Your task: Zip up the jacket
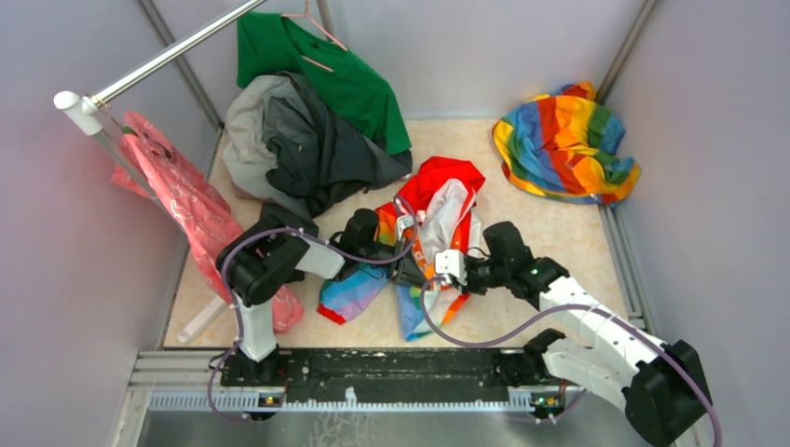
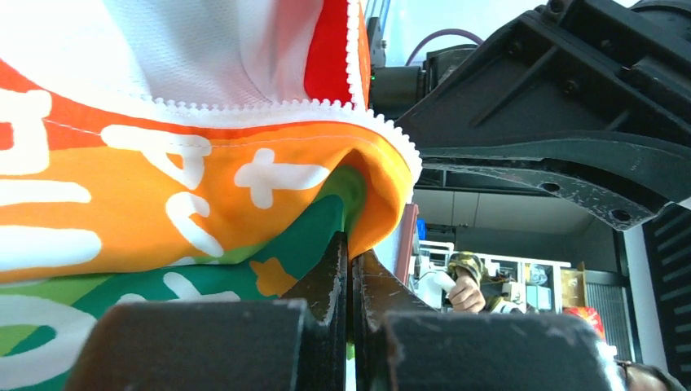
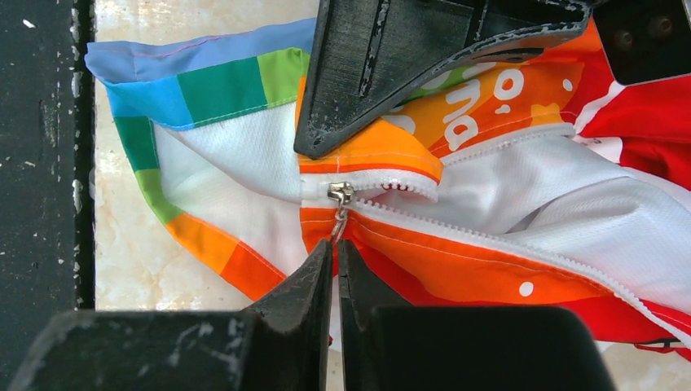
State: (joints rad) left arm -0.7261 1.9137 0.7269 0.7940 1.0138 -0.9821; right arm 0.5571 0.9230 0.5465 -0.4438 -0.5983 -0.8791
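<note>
Your jacket (image 1: 455, 212) lies crumpled just right of the dark grey garment (image 1: 317, 154) and nearer the arm bases, its red hood toward the back. Off that garment's near-right edge, your left gripper (image 2: 350, 244) is clamped tight on a fold of the jacket's orange front edge. Farther right of the garment, your right gripper (image 3: 336, 248) is closed to a sliver, with the zipper pull (image 3: 338, 221) pinched between its tips
</note>
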